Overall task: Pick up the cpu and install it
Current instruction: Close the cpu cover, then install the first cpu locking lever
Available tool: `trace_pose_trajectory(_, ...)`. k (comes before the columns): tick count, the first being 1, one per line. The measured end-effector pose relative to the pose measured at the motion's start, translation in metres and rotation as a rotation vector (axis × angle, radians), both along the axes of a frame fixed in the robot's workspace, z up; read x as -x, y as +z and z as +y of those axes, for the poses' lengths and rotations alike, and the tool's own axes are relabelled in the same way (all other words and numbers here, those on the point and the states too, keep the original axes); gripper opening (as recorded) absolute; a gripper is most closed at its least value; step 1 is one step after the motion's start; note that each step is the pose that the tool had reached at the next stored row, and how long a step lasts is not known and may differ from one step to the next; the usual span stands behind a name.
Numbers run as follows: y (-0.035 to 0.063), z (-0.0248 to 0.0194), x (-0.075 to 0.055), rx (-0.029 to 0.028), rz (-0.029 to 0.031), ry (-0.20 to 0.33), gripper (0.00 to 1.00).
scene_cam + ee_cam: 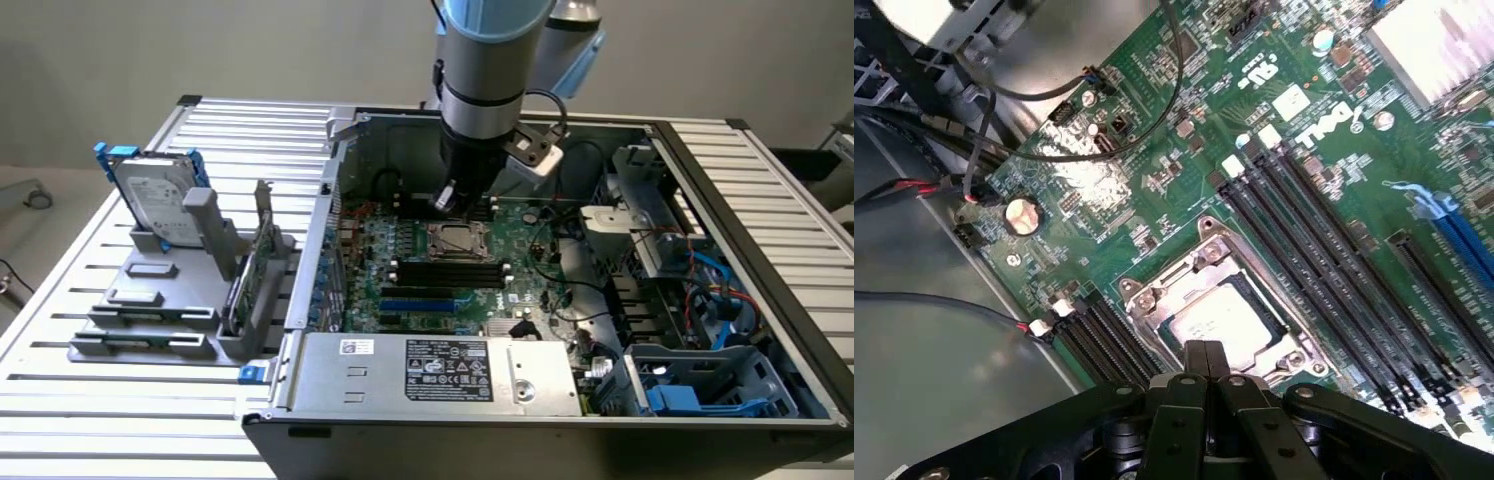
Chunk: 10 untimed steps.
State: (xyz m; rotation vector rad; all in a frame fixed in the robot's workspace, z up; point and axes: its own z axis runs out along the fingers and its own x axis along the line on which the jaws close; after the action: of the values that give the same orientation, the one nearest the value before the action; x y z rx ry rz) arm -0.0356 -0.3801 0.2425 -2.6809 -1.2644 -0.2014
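Cpu (1222, 318): small, flat, square, dull silver top, seated inside metal-framed socket (1204, 272) on green motherboard (1154, 170). Gripper (1204, 350) above it, fingers pressed together, empty.

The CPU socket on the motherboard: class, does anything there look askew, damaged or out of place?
Nothing stands out. The cpu lies flat and square within the socket frame, and the shut gripper is just above its edge, holding nothing. The memory slots beside it look intact.
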Motion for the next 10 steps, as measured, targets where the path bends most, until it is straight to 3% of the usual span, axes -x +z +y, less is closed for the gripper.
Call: trace_pose_trajectory(10, 0.0048, -0.0167, 0.012, 0.0004, 0.0, 0.0, 0.11)
